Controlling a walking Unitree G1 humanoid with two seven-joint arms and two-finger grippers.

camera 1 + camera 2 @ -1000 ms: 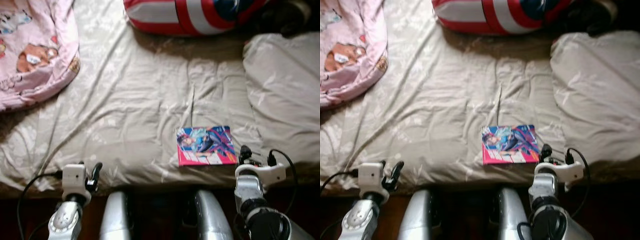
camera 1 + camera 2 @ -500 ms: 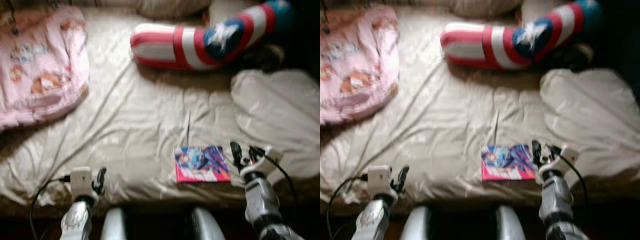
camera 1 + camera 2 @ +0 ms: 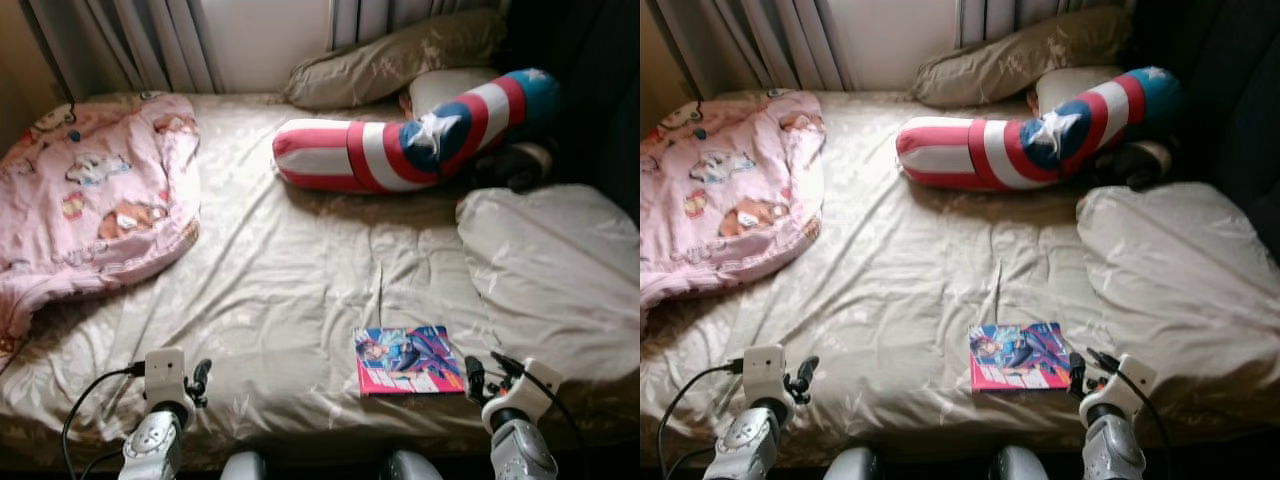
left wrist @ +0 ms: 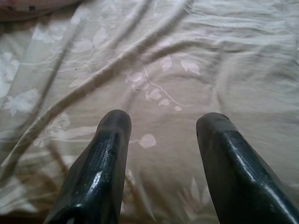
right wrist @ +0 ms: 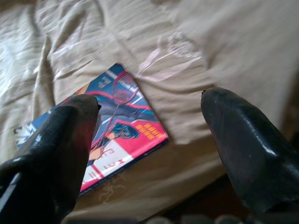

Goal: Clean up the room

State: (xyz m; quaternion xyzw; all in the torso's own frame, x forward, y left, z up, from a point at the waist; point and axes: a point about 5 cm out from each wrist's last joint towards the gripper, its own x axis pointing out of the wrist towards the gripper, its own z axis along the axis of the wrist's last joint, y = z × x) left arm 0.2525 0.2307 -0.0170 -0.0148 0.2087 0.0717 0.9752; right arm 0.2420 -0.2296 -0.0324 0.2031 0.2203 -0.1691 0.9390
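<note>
A colourful comic book (image 3: 408, 359) with a pink lower edge lies flat on the beige bed sheet (image 3: 290, 280) near the bed's front edge. My right gripper (image 3: 487, 375) hovers just to the right of it, open, with the book's corner (image 5: 121, 126) showing between its fingers. My left gripper (image 3: 200, 380) is low at the front left of the bed, open above bare sheet (image 4: 159, 93).
A pink cartoon-print blanket (image 3: 90, 200) is bunched at the left. A red, white and blue striped bolster (image 3: 410, 135) lies across the back, with beige pillows (image 3: 395, 60) behind it. A rumpled beige duvet (image 3: 550, 270) covers the right side. Curtains (image 3: 130, 40) hang behind.
The camera has tilted up and back, bringing the bed head and curtains into view. My right gripper sits higher and just right of the book's corner; the book has not moved.
</note>
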